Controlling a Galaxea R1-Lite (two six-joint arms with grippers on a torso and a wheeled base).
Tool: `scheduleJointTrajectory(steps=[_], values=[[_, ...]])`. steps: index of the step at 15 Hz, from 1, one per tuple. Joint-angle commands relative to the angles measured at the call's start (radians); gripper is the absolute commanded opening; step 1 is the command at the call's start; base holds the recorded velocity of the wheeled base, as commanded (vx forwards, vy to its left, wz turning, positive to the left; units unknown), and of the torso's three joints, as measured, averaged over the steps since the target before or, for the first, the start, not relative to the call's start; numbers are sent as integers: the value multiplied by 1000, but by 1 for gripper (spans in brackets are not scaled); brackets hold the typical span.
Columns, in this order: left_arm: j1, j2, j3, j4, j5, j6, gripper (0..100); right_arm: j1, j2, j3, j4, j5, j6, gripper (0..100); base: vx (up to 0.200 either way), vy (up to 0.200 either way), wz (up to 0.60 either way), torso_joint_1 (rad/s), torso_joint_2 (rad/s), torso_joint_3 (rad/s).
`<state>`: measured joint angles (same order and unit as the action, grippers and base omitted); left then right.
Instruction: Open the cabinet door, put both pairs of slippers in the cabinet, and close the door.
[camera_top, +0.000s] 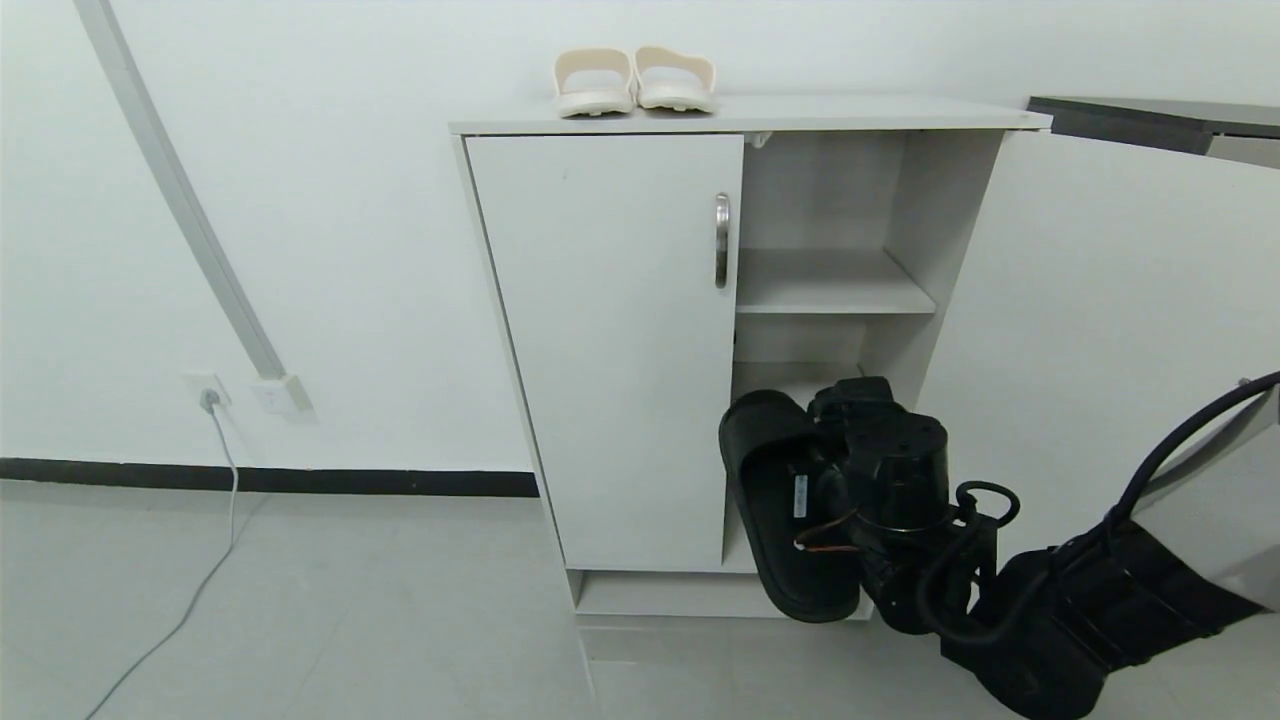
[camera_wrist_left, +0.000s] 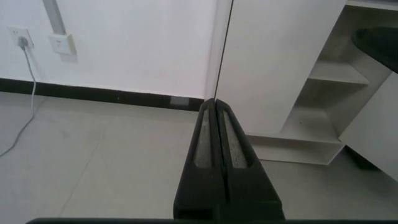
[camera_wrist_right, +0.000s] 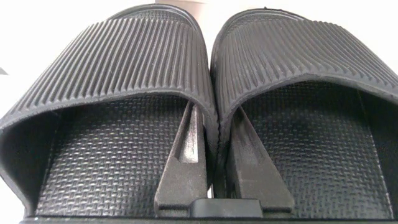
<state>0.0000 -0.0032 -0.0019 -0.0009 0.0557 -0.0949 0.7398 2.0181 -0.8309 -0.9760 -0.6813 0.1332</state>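
The white cabinet (camera_top: 760, 118) stands against the wall with its right door (camera_top: 1100, 330) swung open and its left door (camera_top: 610, 350) closed. A pair of beige slippers (camera_top: 635, 80) rests on the cabinet top. My right gripper (camera_wrist_right: 214, 165) is shut on the pair of black slippers (camera_wrist_right: 205, 81), one finger (camera_wrist_right: 183, 158) inside each strap, pinching the inner sides together. In the head view the black slippers (camera_top: 790, 510) hang soles-left in front of the lower right compartment. My left gripper (camera_wrist_left: 214, 134) is shut with nothing in it, above the floor left of the cabinet (camera_wrist_left: 280, 62).
Inside the open side, a shelf (camera_top: 830, 290) divides upper and lower compartments. A silver handle (camera_top: 721, 240) sits on the closed door. A grey cable (camera_top: 215, 520) runs from a wall socket (camera_top: 205, 392) across the floor at left. A dark tabletop (camera_top: 1150, 115) stands behind the open door.
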Motion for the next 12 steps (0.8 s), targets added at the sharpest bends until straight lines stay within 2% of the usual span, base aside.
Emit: scheduleJointTrajectory(steps=[1, 4, 12], values=[[2, 3, 0, -1, 1, 0, 0, -2, 24, -5, -3, -6, 0, 0, 0, -200, 0, 2, 2, 2], [2, 3, 0, -1, 1, 0, 0, -7, 36, -7, -4, -6, 0, 0, 0, -200, 0, 1, -1, -1], [2, 3, 0, -1, 1, 0, 0, 1, 128, -36, -23, 2, 2, 0, 0, 0, 0, 0, 0, 0]])
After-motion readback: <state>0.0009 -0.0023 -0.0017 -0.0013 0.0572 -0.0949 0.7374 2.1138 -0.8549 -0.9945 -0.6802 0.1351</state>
